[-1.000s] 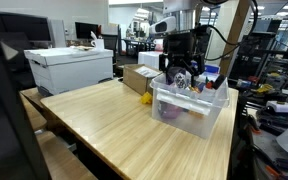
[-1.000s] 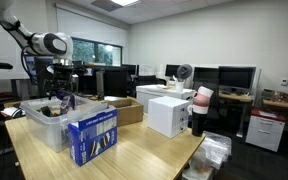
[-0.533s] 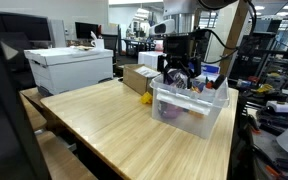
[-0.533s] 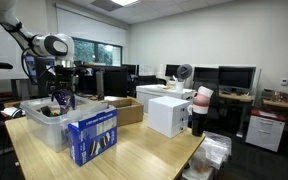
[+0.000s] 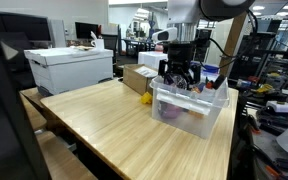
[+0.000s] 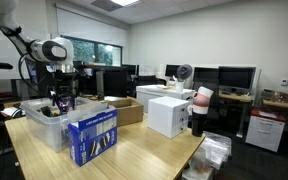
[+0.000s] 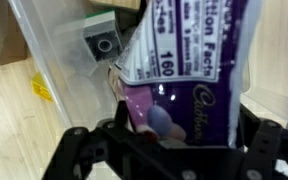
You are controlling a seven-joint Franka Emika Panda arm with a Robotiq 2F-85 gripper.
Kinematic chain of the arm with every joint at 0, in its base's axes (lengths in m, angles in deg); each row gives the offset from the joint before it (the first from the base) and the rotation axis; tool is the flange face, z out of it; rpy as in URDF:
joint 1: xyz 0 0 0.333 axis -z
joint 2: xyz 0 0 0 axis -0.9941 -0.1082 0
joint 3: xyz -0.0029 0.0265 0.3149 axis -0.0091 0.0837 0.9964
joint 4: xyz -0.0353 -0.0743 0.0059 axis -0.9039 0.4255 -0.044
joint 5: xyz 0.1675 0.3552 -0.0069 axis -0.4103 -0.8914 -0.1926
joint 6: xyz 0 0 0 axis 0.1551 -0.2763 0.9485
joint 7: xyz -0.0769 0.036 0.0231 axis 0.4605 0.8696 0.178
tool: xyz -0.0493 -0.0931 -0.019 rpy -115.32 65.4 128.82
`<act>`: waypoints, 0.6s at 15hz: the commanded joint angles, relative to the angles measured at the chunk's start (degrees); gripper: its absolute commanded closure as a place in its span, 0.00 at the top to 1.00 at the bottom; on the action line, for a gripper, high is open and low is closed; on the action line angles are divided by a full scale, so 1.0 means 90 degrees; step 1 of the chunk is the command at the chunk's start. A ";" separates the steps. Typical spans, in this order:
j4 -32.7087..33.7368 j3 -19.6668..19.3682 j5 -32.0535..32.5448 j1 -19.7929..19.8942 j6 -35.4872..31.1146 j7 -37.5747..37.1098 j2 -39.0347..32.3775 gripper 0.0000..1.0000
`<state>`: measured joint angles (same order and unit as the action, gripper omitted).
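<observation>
My gripper [image 5: 181,78] [image 6: 61,100] reaches down into a clear plastic bin [image 5: 189,112] [image 6: 42,126] at the table's edge. In the wrist view a purple Cadbury candy bag [image 7: 184,70] fills the space between my two black fingers [image 7: 179,150], which stand wide apart on either side of it. The bag is very close to the camera. A small grey-green block [image 7: 104,40] lies in the bin beyond the bag. I cannot tell whether the fingers touch the bag.
A cardboard box [image 5: 139,78] [image 6: 124,108] and a small yellow object [image 5: 147,99] sit beside the bin. A white box [image 5: 72,68] [image 6: 169,113] stands on the table's far side. A blue carton [image 6: 92,135] stands near the bin.
The gripper has sunk a little deeper into the bin and the arm above it has shifted; the bin and the other things have not moved.
</observation>
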<state>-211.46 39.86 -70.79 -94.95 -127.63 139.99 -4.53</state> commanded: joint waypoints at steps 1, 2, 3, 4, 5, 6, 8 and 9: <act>-0.0277 0.0033 0.0024 0.0076 -0.0289 -0.0209 0.0067 1.00; -0.0293 0.0032 0.0029 0.0076 -0.0325 -0.0248 0.0063 1.00; -0.0330 0.0032 0.0073 0.0075 -0.0389 -0.0345 0.0058 1.00; -0.0359 0.0037 0.0095 0.0070 -0.0428 -0.0422 0.0070 1.00; -0.0373 0.0046 0.0091 0.0061 -0.0396 -0.0506 0.0123 1.00; -0.0361 0.0049 -0.0002 0.0055 -0.0288 -0.0514 0.0191 1.00; -0.0403 0.0050 -0.0059 0.0051 -0.0293 -0.0618 0.0384 1.00; -0.0429 0.0049 -0.0053 0.0049 -0.0302 -0.0659 0.0429 1.00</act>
<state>-212.39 39.79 -70.75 -94.96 -129.27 135.87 -3.97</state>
